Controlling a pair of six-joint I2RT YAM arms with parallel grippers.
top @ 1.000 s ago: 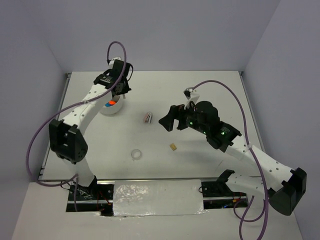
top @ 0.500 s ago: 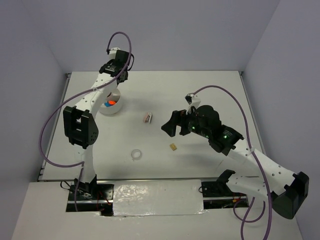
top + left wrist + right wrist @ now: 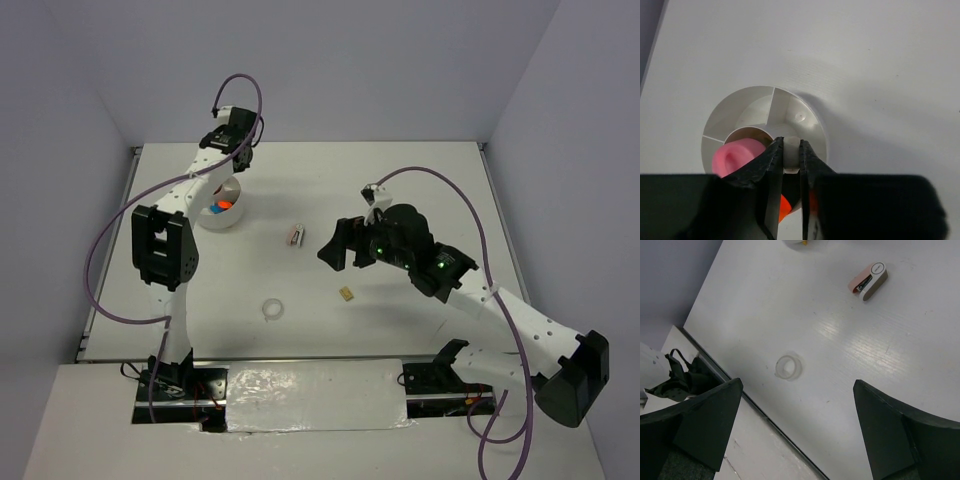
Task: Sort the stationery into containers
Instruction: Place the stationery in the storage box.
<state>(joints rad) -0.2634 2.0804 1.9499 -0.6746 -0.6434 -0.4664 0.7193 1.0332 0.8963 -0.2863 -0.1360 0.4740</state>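
Note:
The round whitish divided dish (image 3: 805, 117) sits at the far left of the table (image 3: 212, 226). It holds a pink cylinder (image 3: 737, 155) and orange and dark pieces (image 3: 782, 207), partly hidden by my fingers. My left gripper (image 3: 790, 150) hangs just above the dish (image 3: 230, 186), just starting to open. My right gripper (image 3: 338, 248) is wide open and empty above mid-table (image 3: 800, 430). On the table lie a pink and tan stapler (image 3: 296, 236) (image 3: 868, 281), a clear tape ring (image 3: 271, 309) (image 3: 788, 366) and a tan block (image 3: 346, 294).
The table's near edge with a dark cable bundle (image 3: 675, 377) runs along the lower left of the right wrist view. A foil-covered strip (image 3: 315, 395) lies between the arm bases. Grey walls close in the table on three sides.
The left arm's elbow has swung up and inward, and its wrist has drawn back and lower over the dish. The right gripper has barely shifted. The loose items have not moved.

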